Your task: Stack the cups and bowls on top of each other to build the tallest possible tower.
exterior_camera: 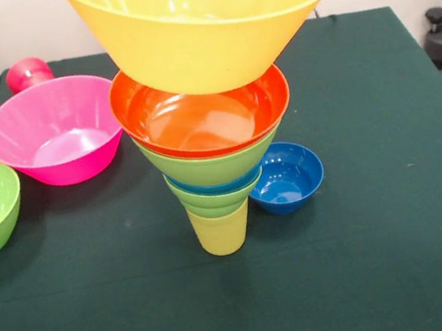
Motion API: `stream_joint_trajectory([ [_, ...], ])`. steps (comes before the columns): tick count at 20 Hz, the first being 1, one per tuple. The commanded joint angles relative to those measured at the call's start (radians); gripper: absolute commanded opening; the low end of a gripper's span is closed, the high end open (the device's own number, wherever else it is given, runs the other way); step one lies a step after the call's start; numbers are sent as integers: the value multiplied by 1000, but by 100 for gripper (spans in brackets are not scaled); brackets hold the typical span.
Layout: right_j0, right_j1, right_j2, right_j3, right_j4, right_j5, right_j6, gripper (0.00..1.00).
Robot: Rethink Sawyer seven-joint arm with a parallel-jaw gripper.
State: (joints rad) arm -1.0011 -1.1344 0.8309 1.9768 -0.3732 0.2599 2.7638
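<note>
Currently the big glossy yellow-orange plastic bowl (206, 23) hangs tilted above the funnel-shaped tower (210, 159); no gripper shows. Next, likely the pink bowl (58, 129) at nine o'clock.

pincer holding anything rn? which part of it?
Yes, it seems, though no pincer shows in the front view. The big yellow bowl hangs tilted over the orange bowl atop the tower; where it is gripped is out of frame.
</note>
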Motion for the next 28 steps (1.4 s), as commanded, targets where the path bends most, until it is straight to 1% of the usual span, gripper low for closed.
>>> stream_joint_trajectory([
  [1,53,33,-20,78,-68,-56,-46,0],
  [12,52,38,-27,87,-87,-88,-45,0],
  [28,15,57,-5,97,-109,-117,-71,0],
])
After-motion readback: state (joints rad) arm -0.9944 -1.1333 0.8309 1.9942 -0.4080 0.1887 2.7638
